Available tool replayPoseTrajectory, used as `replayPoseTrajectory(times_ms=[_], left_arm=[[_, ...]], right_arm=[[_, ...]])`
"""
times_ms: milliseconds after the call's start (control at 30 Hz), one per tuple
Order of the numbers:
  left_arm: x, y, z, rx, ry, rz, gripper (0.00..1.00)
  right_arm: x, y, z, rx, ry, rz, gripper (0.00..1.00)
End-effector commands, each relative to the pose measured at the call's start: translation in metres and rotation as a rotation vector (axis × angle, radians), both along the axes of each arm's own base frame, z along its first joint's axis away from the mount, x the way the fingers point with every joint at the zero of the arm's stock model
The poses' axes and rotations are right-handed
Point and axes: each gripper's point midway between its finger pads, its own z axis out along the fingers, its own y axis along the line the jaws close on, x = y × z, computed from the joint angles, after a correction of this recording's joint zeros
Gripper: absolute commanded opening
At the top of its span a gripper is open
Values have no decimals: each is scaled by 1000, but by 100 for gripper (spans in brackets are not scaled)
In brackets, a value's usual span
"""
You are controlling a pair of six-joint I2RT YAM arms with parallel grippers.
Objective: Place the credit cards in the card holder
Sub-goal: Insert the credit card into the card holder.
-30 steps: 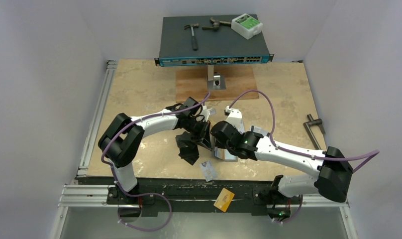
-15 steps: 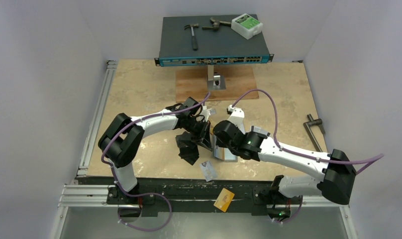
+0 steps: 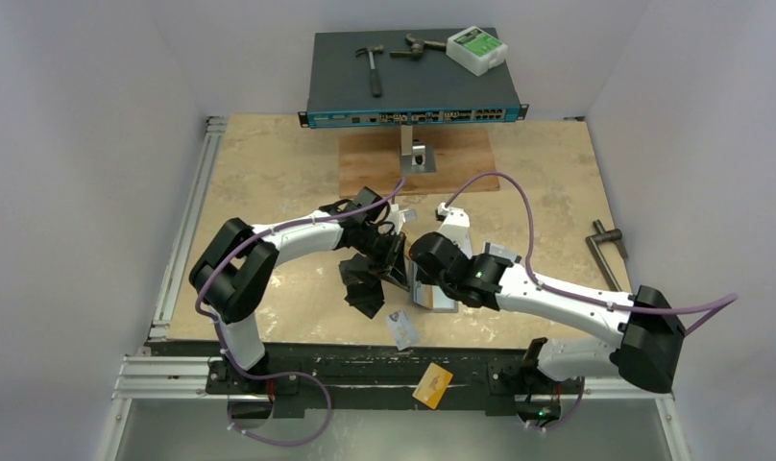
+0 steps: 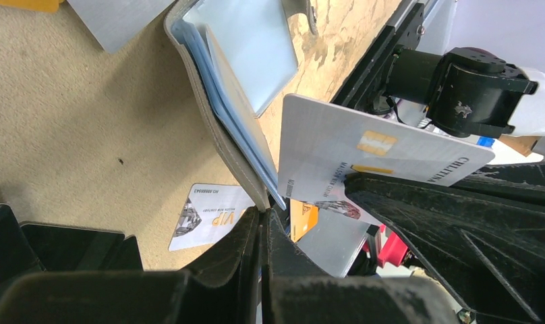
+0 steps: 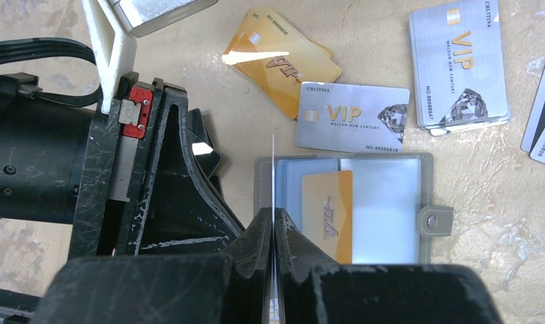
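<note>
The grey card holder (image 5: 428, 202) lies open on the table, bluish inside, with an orange credit card (image 5: 327, 216) in one pocket. My right gripper (image 5: 273, 212) is shut on a silver credit card (image 4: 364, 152), held edge-on just above the holder's left half. My left gripper (image 4: 263, 212) is shut on the rim of the holder's grey flap (image 4: 216, 128) and holds it raised. Loose credit cards lie around: a silver VIP card (image 5: 354, 126), orange ones (image 5: 283, 57), a silver stack (image 5: 462, 64). From above, both grippers meet at the holder (image 3: 440, 300).
A black folding case (image 3: 365, 283) lies under the left arm. A silver card (image 3: 401, 328) sits near the front edge and an orange card (image 3: 432, 384) on the rail. A network switch (image 3: 413, 77) with tools stands at the back, a metal tool (image 3: 610, 250) at the right.
The right arm has shifted slightly and its cable has risen a little. Both grips and the left arm are unchanged.
</note>
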Motion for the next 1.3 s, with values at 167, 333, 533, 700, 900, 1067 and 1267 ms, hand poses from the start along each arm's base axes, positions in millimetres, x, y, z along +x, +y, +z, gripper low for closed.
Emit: replayPoseTrajectory(times_ms=[167, 333, 533, 700, 900, 1067, 1267], left_arm=[[3, -5, 19, -67, -29, -4, 0], [3, -5, 20, -70, -28, -5, 0], [4, -5, 21, -74, -27, -3, 0], [4, -5, 22, -76, -27, -2, 0], [4, -4, 22, -77, -25, -2, 0], [4, -3, 22, -79, -23, -1, 0], [4, -3, 23, -80, -22, 1, 0]], right_arm=[[3, 2, -2, -16, -20, 7, 0], [2, 3, -8, -24, -8, 11, 0], [1, 3, -14, -32, 1, 19, 0], [1, -1, -14, -83, -12, 22, 0], [-4, -24, -15, -194, -12, -18, 0], [-16, -52, -20, -215, 4, -79, 0], [-29, -80, -24, -208, 8, -119, 0]])
